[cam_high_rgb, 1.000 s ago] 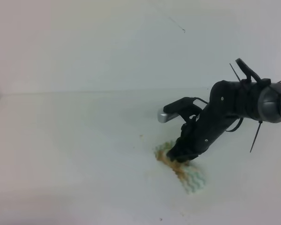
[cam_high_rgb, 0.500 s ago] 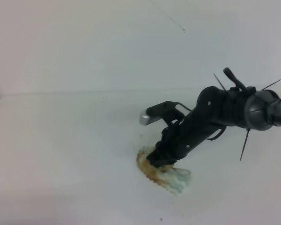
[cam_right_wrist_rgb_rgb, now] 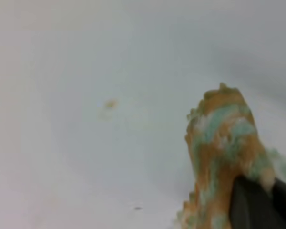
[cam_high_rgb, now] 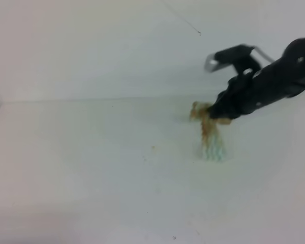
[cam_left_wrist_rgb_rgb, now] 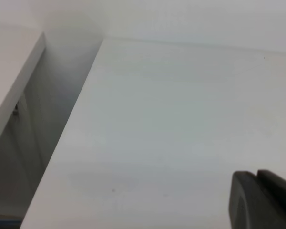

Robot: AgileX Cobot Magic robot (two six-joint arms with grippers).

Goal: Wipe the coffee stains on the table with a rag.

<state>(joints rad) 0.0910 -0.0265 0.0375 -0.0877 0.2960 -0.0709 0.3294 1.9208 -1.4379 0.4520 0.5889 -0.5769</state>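
- The right claw [cam_high_rgb: 218, 113] is clamped tight on the rag [cam_high_rgb: 209, 133], pinching its brown-soaked upper end while the pale green striped tail hangs loose below.
- The cloth looks lifted clear of the surface [cam_high_rgb: 81, 168], or at most brushing it with the tail; the blur makes contact hard to settle. Gripping one end lets the rest drape, so a broad face of cloth can be dragged flat on a wiping pass.
- In the right wrist view the rag [cam_right_wrist_rgb_rgb: 222, 143] stands close before the lens, orange-brown over much of its length, which suggests it has taken up most of the spill.
- No wide coffee blotch shows on the white surface in any view. One tiny tan speck [cam_high_rgb: 153, 148] lies well left of the hanging cloth.
- My judgement: the wiping is nearly finished, with that speck perhaps among the last marks.
- The left claw [cam_left_wrist_rgb_rgb: 264, 200] shows only as a dark corner over bare surface, far from the work; whether it is apart or together I cannot tell.
- Count: one rag, a few specks, two claws, one in use.
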